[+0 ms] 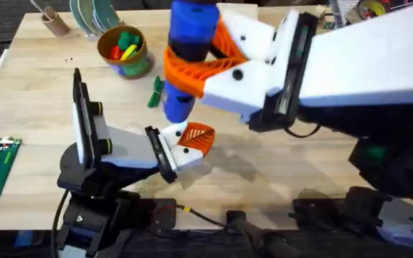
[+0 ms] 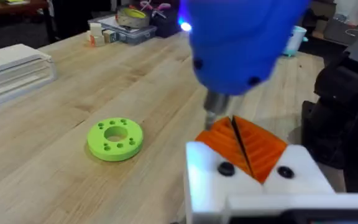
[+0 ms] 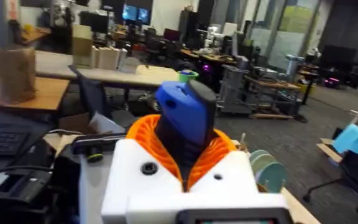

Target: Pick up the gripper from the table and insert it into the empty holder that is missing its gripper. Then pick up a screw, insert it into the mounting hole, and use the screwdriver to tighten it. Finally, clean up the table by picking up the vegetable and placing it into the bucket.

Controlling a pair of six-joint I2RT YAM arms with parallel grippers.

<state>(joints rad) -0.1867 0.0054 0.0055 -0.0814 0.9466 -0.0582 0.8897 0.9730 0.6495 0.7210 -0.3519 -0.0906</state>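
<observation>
Tightening step in hand: right hand clamped on the screwdriver, its tip poised just above the left hand, whose orange pads sit together. Next calls for seating the bit squarely, with vegetable waiting beside the bucket.

The overhead camera is looking down and forward over the pale wooden table. Both wrist cameras are sitting close behind their orange-padded fingers, sharing the bright blue cylindrical screwdriver between the right fingers.
</observation>
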